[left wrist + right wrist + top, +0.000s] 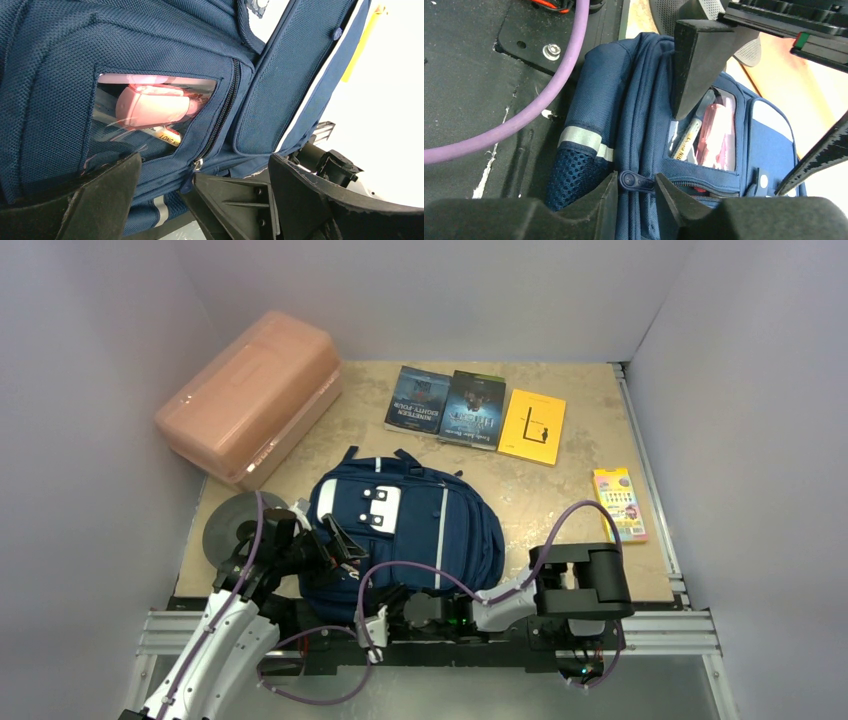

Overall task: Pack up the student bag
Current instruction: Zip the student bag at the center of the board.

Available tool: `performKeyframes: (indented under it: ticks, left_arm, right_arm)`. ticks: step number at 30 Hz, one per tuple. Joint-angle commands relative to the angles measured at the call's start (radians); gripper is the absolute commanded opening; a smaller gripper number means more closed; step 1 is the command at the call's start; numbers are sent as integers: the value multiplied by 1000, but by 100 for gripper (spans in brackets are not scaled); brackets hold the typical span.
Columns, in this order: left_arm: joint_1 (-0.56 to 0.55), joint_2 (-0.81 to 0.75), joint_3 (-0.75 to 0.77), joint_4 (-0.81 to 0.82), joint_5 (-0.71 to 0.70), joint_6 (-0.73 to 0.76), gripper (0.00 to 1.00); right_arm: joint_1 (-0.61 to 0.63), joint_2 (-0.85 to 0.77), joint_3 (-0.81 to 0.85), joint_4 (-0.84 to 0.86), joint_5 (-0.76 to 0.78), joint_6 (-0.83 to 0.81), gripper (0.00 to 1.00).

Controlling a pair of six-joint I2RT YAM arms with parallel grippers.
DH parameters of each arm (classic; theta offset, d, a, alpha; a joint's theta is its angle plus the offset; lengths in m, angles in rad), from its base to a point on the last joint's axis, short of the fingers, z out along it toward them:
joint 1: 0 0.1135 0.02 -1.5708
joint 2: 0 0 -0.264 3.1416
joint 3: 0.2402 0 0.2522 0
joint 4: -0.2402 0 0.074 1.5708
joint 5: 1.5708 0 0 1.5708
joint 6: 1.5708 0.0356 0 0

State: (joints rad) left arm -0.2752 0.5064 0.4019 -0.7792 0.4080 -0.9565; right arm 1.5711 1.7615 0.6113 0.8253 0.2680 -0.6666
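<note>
The right hand (636,192) straddles the zip pull (633,180) on the student bag (599,100), grip uncertain; a shallow pinch could slip off. The left hand (338,538) gapes wide.

Top view: bright, even, diffuse white light, only soft shadows beside the salmon-pink plastic box (250,400) and the navy blue fabric backpack (420,530). Left wrist view: background right of backpack blown out white. Right wrist view: left side dim, right edge overexposed, nearest foreground slightly soft.
</note>
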Motion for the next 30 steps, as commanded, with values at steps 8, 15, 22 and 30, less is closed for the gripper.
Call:
performKeyframes:
  ticks: [8,15,22,30]
  left_arm:
    - [2,10,27,4,-13,26,100]
    - [2,15,20,12,-14,26,100]
    - [2,15,22,10,-12,25,100]
    - [2,17,23,3,-12,26,100]
  right_arm:
    - [0,-24,-12,72,0,27,17]
    - [-13,-74,-24,62,-8,82,13]
    - [-28,-20,-19,110,12,94,19]
    - [-51,32,8,143,22,99,20]
